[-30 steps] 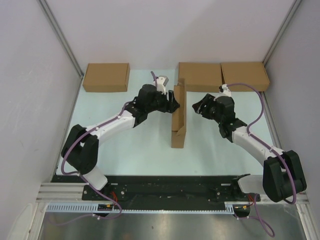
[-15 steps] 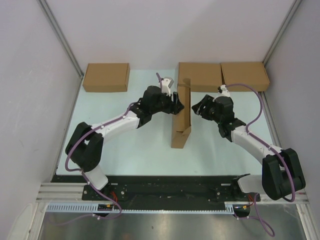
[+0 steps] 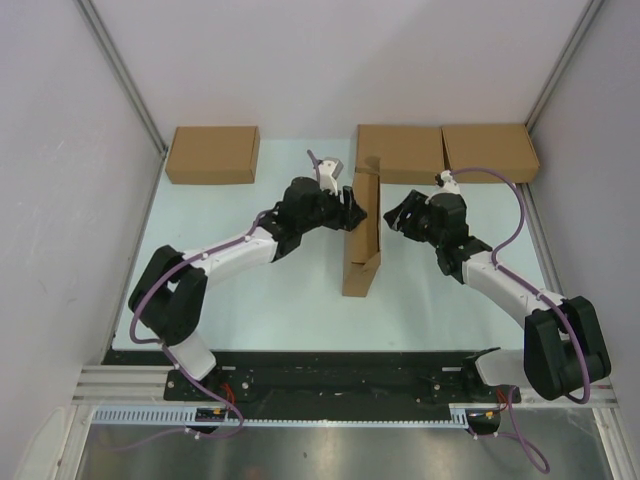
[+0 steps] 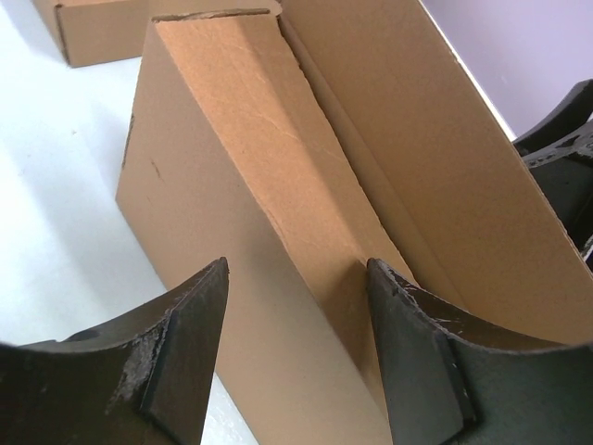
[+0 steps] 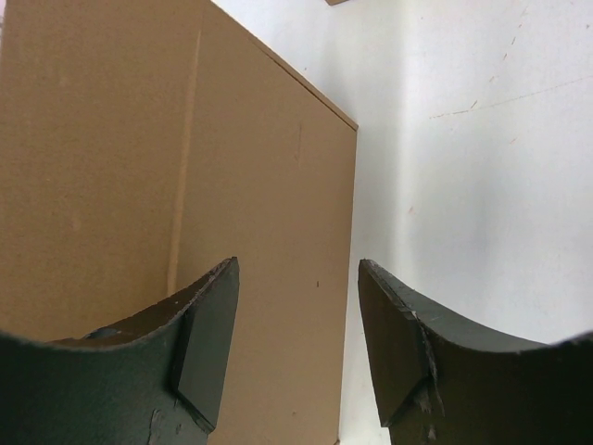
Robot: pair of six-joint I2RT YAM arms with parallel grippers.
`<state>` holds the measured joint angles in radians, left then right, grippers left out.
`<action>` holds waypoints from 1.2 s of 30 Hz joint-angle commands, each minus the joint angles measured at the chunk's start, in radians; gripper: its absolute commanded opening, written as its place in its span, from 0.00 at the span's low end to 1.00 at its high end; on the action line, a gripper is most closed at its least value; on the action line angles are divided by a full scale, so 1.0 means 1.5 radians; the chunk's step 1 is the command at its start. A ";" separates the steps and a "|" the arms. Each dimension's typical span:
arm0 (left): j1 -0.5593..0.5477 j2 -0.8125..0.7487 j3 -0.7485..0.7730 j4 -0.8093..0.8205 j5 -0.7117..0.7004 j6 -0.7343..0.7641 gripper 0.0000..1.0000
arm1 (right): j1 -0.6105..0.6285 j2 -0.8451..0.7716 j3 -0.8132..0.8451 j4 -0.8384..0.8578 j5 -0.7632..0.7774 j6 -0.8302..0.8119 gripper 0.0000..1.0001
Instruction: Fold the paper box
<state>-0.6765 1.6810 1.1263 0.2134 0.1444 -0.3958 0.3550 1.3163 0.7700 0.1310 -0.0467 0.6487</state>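
The paper box (image 3: 362, 235) stands on its long edge in the middle of the table, a narrow brown cardboard shape with one panel leaning right. My left gripper (image 3: 352, 207) is open at its upper left side. In the left wrist view the left gripper (image 4: 296, 267) straddles a folded wall of the paper box (image 4: 278, 185), the right finger at the crease. My right gripper (image 3: 392, 215) is open just right of the box, apart from it. In the right wrist view the right gripper (image 5: 297, 264) faces a flat panel of the box (image 5: 139, 139) near its edge.
Three closed cardboard boxes lie along the back: one at the left (image 3: 212, 154), two side by side at the right (image 3: 400, 153) (image 3: 490, 152). The nearer right one sits just behind the standing box. White walls close in both sides of the table.
My left gripper has moved right against the box, and the box's upper panel has tipped toward the right gripper. The right arm has barely shifted.
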 commanded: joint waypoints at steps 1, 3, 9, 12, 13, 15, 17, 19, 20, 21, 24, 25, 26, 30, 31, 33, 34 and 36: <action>0.010 -0.011 -0.053 -0.079 -0.010 0.000 0.66 | 0.001 -0.015 0.012 0.004 0.001 -0.018 0.60; 0.012 -0.018 -0.063 -0.081 -0.012 0.000 0.66 | 0.003 -0.019 0.012 0.006 0.003 -0.021 0.60; 0.013 -0.018 -0.065 -0.089 -0.018 0.000 0.66 | 0.010 -0.043 0.013 0.007 0.008 -0.034 0.60; 0.016 -0.019 -0.062 -0.095 -0.020 -0.002 0.66 | 0.018 -0.067 0.017 -0.010 0.018 -0.045 0.60; 0.017 -0.020 -0.062 -0.095 -0.020 -0.005 0.66 | 0.021 -0.071 0.018 -0.015 0.020 -0.050 0.61; 0.019 -0.023 -0.064 -0.095 -0.021 -0.007 0.66 | 0.022 -0.089 0.019 -0.030 0.025 -0.054 0.61; 0.022 -0.025 -0.064 -0.097 -0.021 -0.007 0.66 | 0.028 -0.103 0.023 -0.052 0.031 -0.063 0.61; 0.024 -0.026 -0.065 -0.102 -0.021 -0.006 0.66 | 0.032 -0.133 0.025 -0.070 0.056 -0.074 0.61; 0.024 -0.026 -0.068 -0.103 -0.020 -0.006 0.66 | 0.037 -0.143 0.026 -0.080 0.064 -0.084 0.61; 0.025 -0.027 -0.069 -0.103 -0.020 -0.006 0.66 | 0.038 -0.172 0.026 -0.113 0.075 -0.090 0.61; 0.026 -0.027 -0.080 -0.098 -0.021 -0.010 0.66 | 0.076 -0.224 0.024 -0.196 0.127 -0.119 0.59; 0.026 -0.027 -0.081 -0.095 -0.023 -0.011 0.66 | 0.096 -0.267 0.021 -0.216 0.144 -0.129 0.58; 0.026 -0.025 -0.080 -0.095 -0.022 -0.012 0.66 | 0.120 -0.292 0.003 -0.246 0.187 -0.142 0.58; 0.027 -0.017 -0.075 -0.097 -0.024 -0.016 0.66 | 0.294 -0.412 -0.061 -0.317 0.303 -0.073 0.57; 0.027 -0.016 -0.076 -0.095 -0.023 -0.017 0.66 | 0.315 -0.432 -0.080 -0.331 0.318 -0.051 0.57; 0.027 -0.015 -0.076 -0.096 -0.024 -0.021 0.66 | 0.344 -0.483 -0.123 -0.354 0.346 0.000 0.57; 0.027 -0.015 -0.078 -0.097 -0.024 -0.021 0.66 | 0.365 -0.494 -0.134 -0.361 0.355 0.012 0.56; 0.027 -0.021 -0.085 -0.095 -0.024 -0.028 0.66 | 0.382 -0.516 -0.149 -0.378 0.377 0.032 0.56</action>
<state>-0.6422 1.6341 1.0546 0.2348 0.1314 -0.4526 0.8787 0.5735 0.6037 -0.3187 0.3748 0.5877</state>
